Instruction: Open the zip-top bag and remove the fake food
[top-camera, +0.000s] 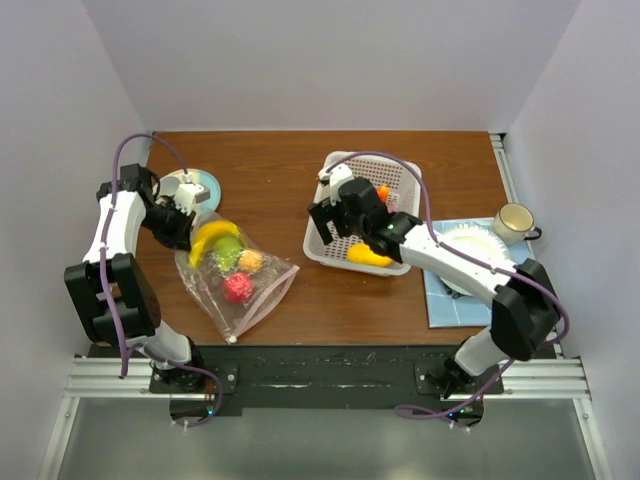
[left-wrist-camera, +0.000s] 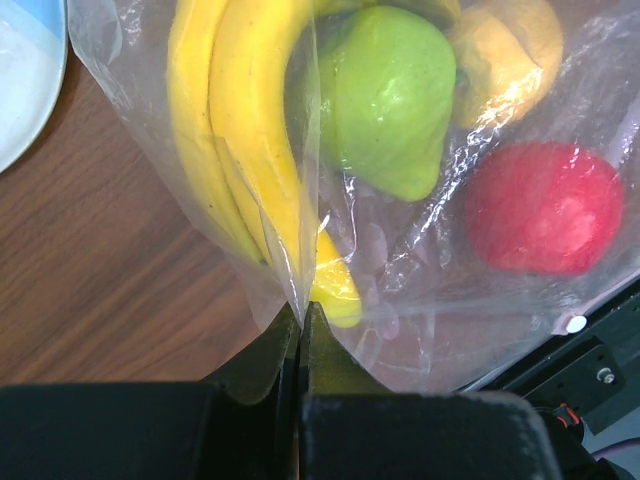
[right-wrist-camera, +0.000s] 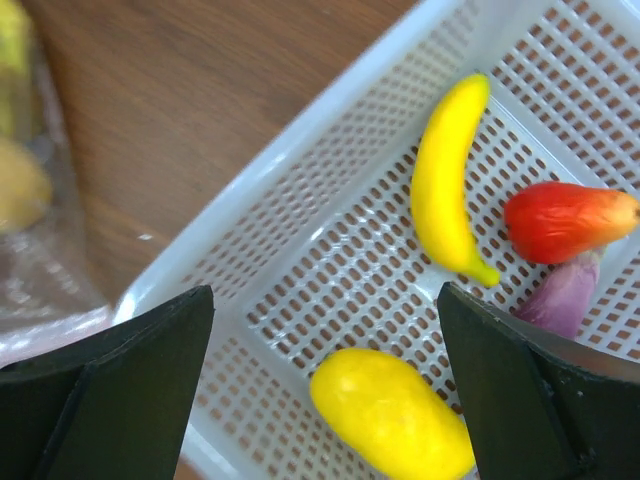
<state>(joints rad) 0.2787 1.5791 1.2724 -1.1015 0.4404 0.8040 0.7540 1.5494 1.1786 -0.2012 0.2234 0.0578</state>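
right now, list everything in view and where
table: one, brown wood
bag: one, clear, centre-left
bananas: at least two, yellow, in bag
green fruit: one, in bag
orange fruit: one, in bag
red fruit: one, in bag
basket: one, white, centre-right
banana: one, yellow, in basket
yellow fruit: one, in basket
red piece: one, in basket
purple piece: one, in basket
blue plate: one, back left
white plate: one, on cloth
cloth: one, blue, right
mug: one, cream, far right
left arm: jaws shut on bag
right arm: jaws open over basket
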